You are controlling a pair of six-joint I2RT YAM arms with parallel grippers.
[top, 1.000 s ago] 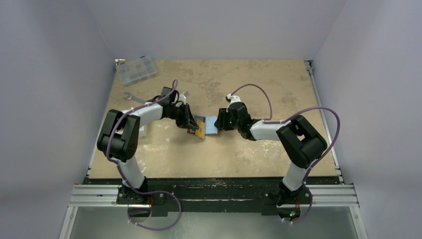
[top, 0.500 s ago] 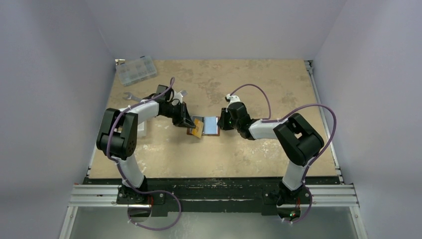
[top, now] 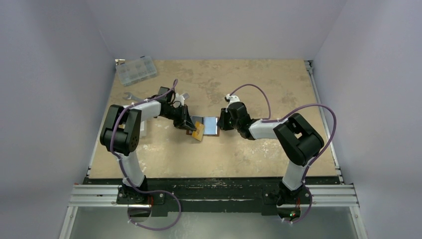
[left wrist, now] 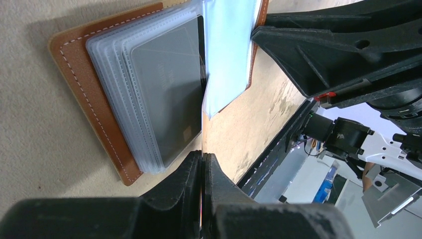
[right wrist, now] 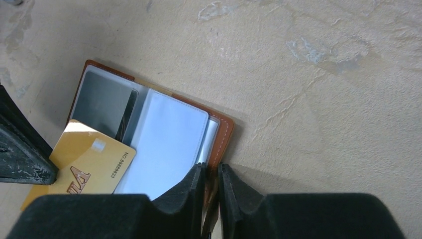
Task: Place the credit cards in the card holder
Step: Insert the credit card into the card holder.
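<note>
Two pincers here, both busy at the card holder (left wrist: 74,79), which lies open on the desk (top: 239,154) about midway between the arms. The top view mostly gives the layout. The left pincer (top: 189,124) is at the holder's left side and the right pincer (top: 220,123) at its right. A clear compartment box (top: 135,69) sits in the far left corner, with a wrench (top: 130,95) a bit nearer. You can't judge either grip from up there (way too small).

The wrist views sort that out. In the left wrist view the fingers (left wrist: 184,184) are pressed together on a thin edge. That's the gold card (right wrist: 82,169) seen edge-on, so its face doesn't show there at all. What does show is a stack of clear sleeves (left wrist: 124,99) fanned over the brown leather, a dark card (left wrist: 166,84) in the top one, and white stitching along the border.

The right wrist view has the gold card face-up and tilted. One end is by the left pincer's black finger and the other overlaps the holder's left half. The light blue card (right wrist: 166,144) lies over the right half. The right pincer is nearly closed, with the holder's brown right edge pinched between its fingers.

Writing: the gold card reads "NO" plus a row of digits, mostly eights, and bigger letters ending in "A" (the rest is hidden). There's faint print on the dark card, too blurry to read.
</note>
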